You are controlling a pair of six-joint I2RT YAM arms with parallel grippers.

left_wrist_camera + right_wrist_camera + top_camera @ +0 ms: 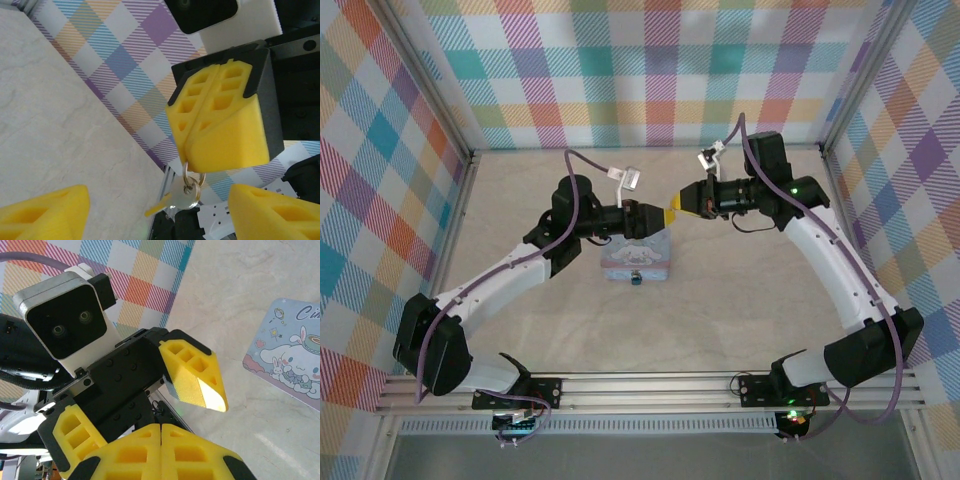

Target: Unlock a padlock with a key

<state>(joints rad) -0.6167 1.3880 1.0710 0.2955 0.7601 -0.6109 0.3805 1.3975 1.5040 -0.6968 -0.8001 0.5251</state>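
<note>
A: What is lying on the pale marbled tabletop [760, 300]?

B: A pastel-blue, cartoon-printed rectangular tin box [642, 258] is lying flat there, lid upward. The tiny dark bluish padlock [634, 279] is hanging from the clasp at the tin box's near edge, around the middle of that edge.

A: And where is the key?

B: The small silvery metal key [184, 197] is hanging in the air above the tin box, dangling from a brass-coloured split ring [192, 180]. The right gripper [192, 150] is gripping the key by that split ring. Its two yellow foam fingers are pressing together with no gap between them.

A: What is the left gripper doing?

B: The left gripper [665, 215] is hovering above the tin box's far edge, meeting the right gripper almost tip to tip. Its yellow fingers [42, 210] are standing wide apart and holding nothing. In the left wrist view the key is showing between them. Whether it is hanging level with those fingers or beyond them cannot be told.
</note>
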